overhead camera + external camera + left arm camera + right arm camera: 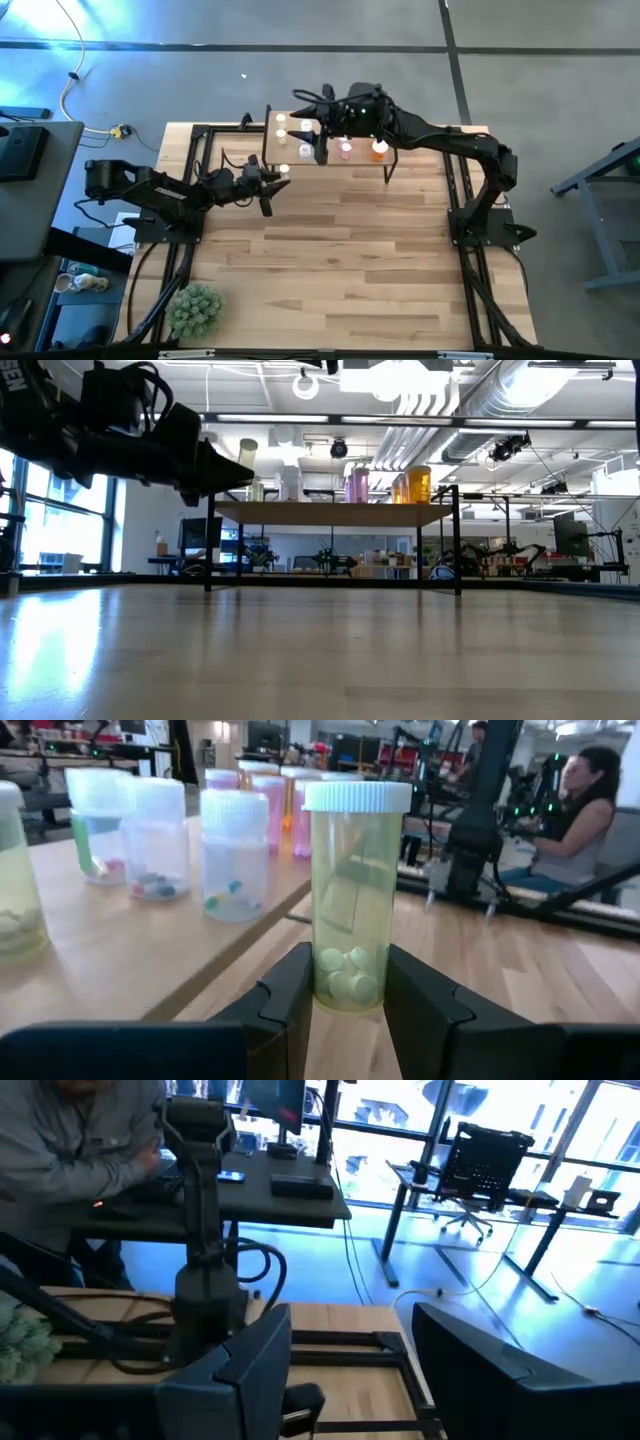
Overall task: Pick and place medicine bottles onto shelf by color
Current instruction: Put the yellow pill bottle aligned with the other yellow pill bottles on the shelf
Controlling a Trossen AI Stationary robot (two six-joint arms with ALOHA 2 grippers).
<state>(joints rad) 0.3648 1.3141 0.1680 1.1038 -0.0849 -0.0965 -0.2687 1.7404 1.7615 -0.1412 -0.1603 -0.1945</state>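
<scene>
Left gripper (348,1005) clamped on a yellow bottle (355,900), white cap up, upright, held just off the shelf's (300,158) near-left edge, above the table (340,250). Other bottles (165,840) stand on the shelf in several rows. Right gripper (350,1370) over the shelf, jaws apart, nothing between them.
</scene>
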